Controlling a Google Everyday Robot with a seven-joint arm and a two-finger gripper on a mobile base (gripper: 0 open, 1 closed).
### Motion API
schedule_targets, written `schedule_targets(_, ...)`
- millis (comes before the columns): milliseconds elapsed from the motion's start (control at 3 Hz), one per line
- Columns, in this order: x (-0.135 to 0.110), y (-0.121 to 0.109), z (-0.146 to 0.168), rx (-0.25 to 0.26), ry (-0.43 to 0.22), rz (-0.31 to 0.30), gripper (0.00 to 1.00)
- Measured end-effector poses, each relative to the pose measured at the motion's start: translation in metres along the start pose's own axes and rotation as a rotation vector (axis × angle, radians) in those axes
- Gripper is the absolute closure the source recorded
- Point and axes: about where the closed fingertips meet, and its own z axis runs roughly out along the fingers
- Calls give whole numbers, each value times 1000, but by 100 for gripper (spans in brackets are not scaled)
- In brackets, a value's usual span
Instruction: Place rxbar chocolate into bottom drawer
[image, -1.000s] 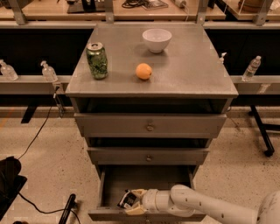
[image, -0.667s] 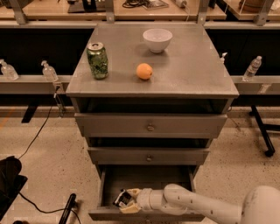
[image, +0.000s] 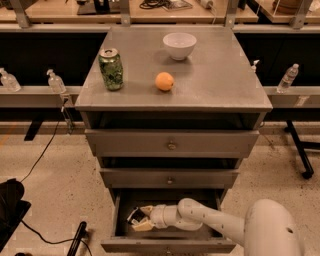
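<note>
The pincer (image: 139, 218) reaches into the open bottom drawer (image: 167, 245) from the right, its two pale fingers closed on the bar (image: 133, 215), whose black wrapper and white patch show between them at the drawer's left side. The arm (image: 210, 222) lies low across the drawer's mouth, under the front of the middle drawer (image: 170, 178), which is partly open, as is the top drawer (image: 171, 144). Up on the surface (image: 215, 80) stand a green can (image: 111, 69), an orange (image: 164, 81) and a white bowl (image: 179, 45), none of them part of this job.

The bar looks to be inside the drawer's walls already, so the step in hand is the release. Whether it touches the drawer floor cannot be told from here. To do this well, the pincer should sink until the bar lies flat or nearly flat on the floor, then part its fingers just enough to let go, so the thin packet neither drops on edge nor sticks to a pad. The bar sits close to the left wall and the front lip; letting it go a little inward would keep it from leaning on either. The way out should be back along the line of the arm and then up, minding the middle drawer's front just above, and lifting only once the fingers are free of the wrapper
</note>
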Motion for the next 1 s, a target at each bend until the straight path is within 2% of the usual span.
schedule_targets(333,12,-24,8,18,47,17,88)
schedule_targets(667,33,-41,-1,68,92,48,66)
schedule_targets(1000,33,-39,1,64,92,48,41)
